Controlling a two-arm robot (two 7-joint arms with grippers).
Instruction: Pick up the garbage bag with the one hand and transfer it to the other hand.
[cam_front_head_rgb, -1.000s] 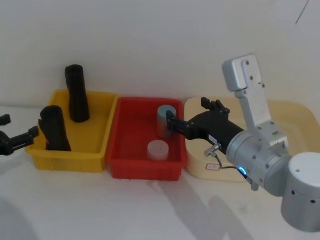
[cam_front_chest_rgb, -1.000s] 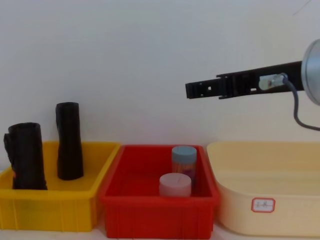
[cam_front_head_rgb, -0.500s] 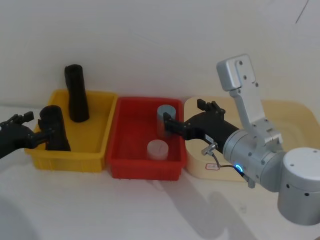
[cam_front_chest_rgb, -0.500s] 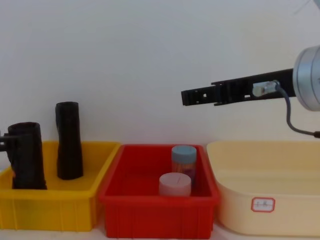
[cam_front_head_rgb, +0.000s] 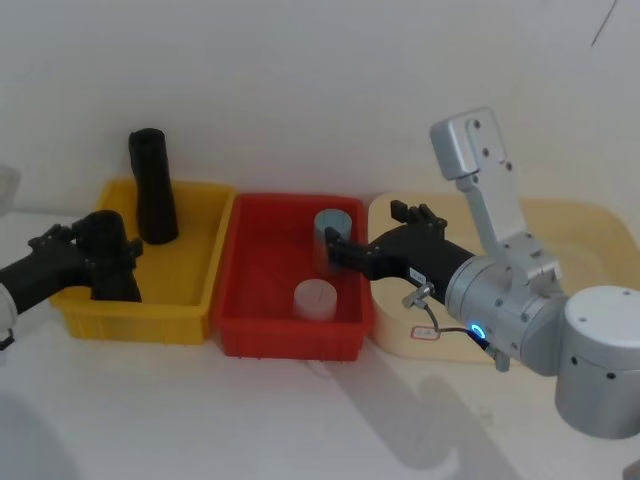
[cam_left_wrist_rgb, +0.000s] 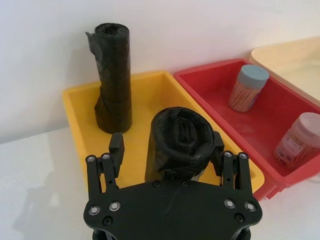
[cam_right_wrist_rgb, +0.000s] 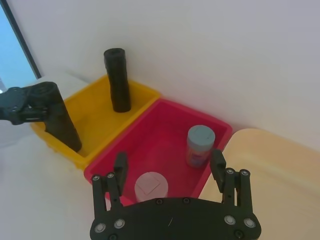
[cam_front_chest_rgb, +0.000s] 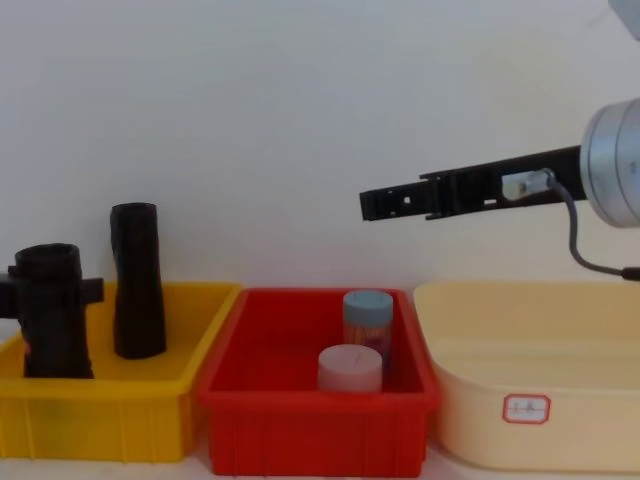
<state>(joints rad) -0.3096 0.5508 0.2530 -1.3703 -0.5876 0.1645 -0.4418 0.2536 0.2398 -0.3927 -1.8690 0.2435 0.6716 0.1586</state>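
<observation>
The garbage bag, a thick black crinkly roll, stands upright in the front left corner of the yellow bin. My left gripper is open and straddles the bag's upper part. In the left wrist view the bag sits between the two fingers of the left gripper; one finger is close against it and the other stands a little off. From the chest the bag shows a finger on each side. My right gripper hangs open above the red bin, holding nothing.
A slimmer black roll pinched at its waist stands at the back of the yellow bin. The red bin holds a blue-lidded jar and a shorter white-lidded jar. A cream tub sits at the right.
My left gripper has come in from the left edge and now straddles the garbage bag. The right gripper has drifted slightly left above the red bin.
</observation>
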